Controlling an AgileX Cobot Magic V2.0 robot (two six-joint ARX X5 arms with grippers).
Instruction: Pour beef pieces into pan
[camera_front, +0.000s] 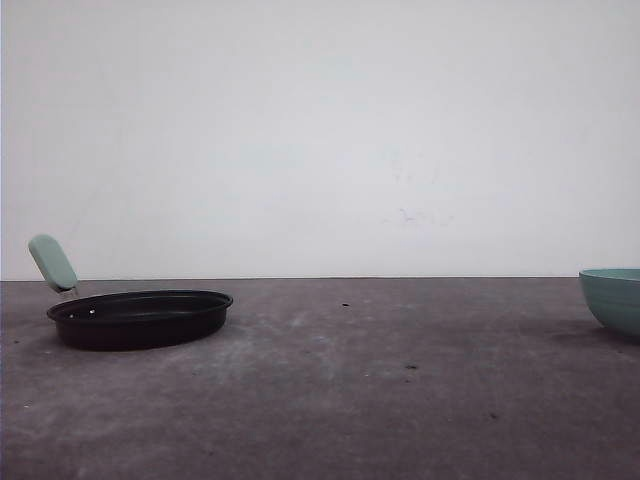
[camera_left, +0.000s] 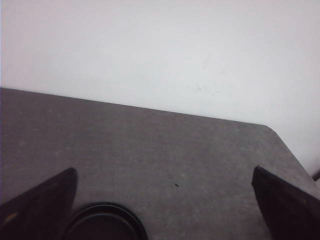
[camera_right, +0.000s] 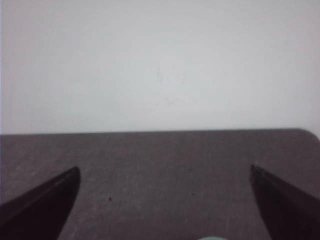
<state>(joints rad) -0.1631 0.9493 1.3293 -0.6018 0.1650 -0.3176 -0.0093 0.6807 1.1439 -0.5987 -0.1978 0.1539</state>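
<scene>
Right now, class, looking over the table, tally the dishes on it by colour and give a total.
Black pan, with a pale mint-green handle: 1
Teal-green bowl, partly cut off at the front view's edge: 1
Total: 2

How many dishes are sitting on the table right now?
2: the black pan on the left side of the table, and a teal bowl at the right edge, partly cut off. Others could lie outside the view.
</scene>
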